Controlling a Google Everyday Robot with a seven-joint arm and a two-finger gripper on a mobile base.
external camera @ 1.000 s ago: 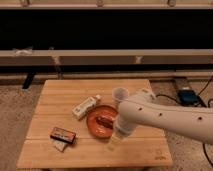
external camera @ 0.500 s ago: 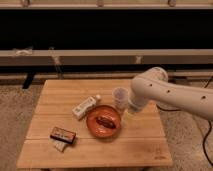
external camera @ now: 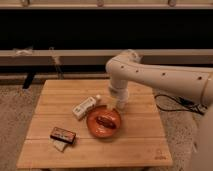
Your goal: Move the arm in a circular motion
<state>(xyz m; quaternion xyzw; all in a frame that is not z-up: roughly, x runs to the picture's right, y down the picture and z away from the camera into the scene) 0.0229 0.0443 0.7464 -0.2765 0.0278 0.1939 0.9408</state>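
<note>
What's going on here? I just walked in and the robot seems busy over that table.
The cream-white arm reaches in from the right and bends down over the wooden table. Its hand hangs by the far rim of the orange bowl, right of the white bottle lying on its side. Over the last second the arm has swung from the bowl's near side to its far side, as if tracing a circle. It doesn't seem to be handling any item.
</note>
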